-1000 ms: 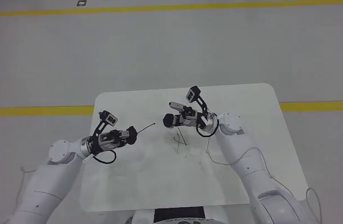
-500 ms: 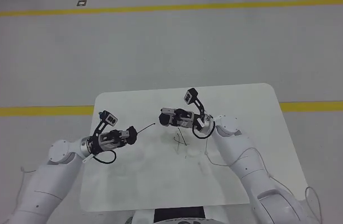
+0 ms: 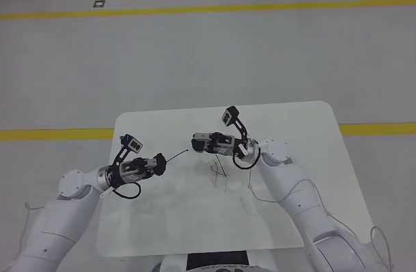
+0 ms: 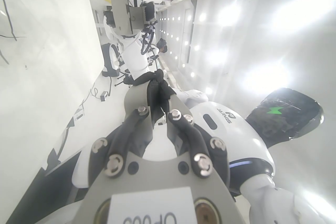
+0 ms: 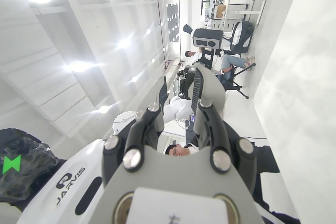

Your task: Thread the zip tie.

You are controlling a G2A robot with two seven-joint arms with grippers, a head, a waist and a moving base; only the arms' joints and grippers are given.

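Observation:
My left gripper (image 3: 160, 163) is held over the left part of the white table (image 3: 296, 204) and is shut on a black zip tie (image 3: 177, 156). The tie's thin strap points toward the table's middle. From the left wrist camera, the fingers (image 4: 147, 104) pinch the dark tie (image 4: 157, 83) at their tips. My right gripper (image 3: 194, 141) hovers just beyond the strap's free tip, facing the left one, and I cannot tell if they touch. Its fingers stand apart with nothing between them (image 5: 178, 88), one ribbed pad (image 5: 195, 88) showing.
A few loose black zip ties (image 3: 219, 168) lie crossed on the table under the right wrist, and they also appear as thin dark lines (image 4: 8, 25) in the left wrist view. A thin white cable (image 3: 252, 183) hangs by the right forearm.
The right gripper has moved left toward the tip of the held zip tie and turned at the wrist. The left arm and its tie have stayed still.

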